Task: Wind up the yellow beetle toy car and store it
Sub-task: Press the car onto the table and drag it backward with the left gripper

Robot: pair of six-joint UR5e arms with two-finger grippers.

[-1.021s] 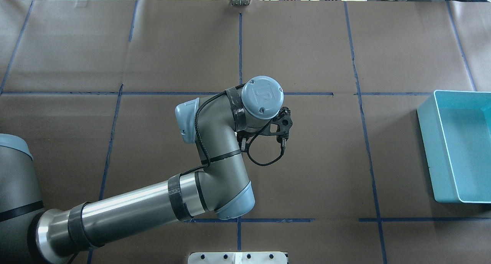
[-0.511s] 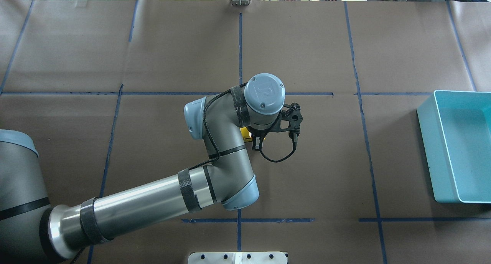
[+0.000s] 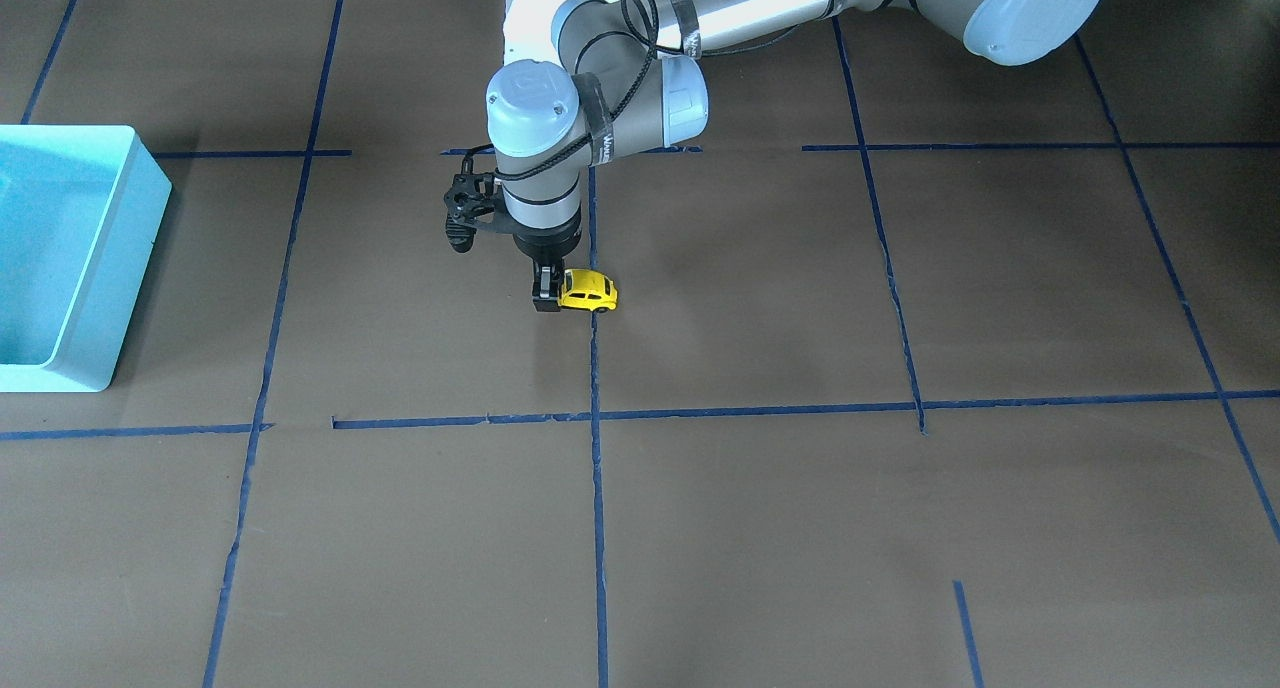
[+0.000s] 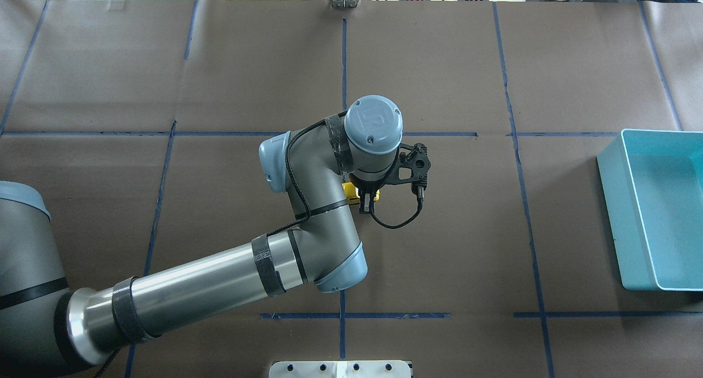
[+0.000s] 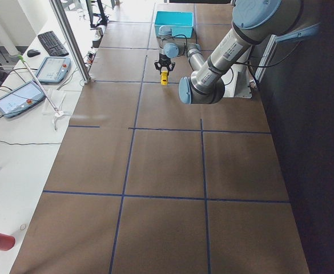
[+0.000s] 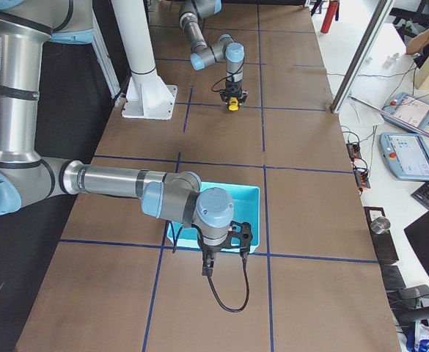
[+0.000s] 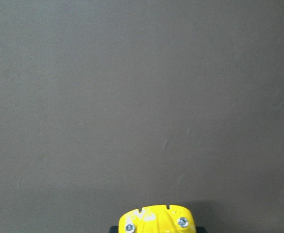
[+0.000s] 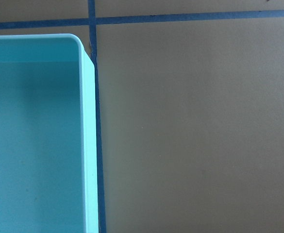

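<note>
At the tool (image 3: 546, 302), rounded yellow car (image 3: 589, 290)

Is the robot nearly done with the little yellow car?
Not yet. Nothing looks finished: the teal bin holds no car. Right now the left tool grips the yellow beetle toy car down on the table, probably for winding. Left to do: carry it over and drop it in the bin.

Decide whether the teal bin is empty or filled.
Empty where visible: the bin shows a bare teal floor overhead and in the right wrist view. The car is outside it, in the left claw.
</note>
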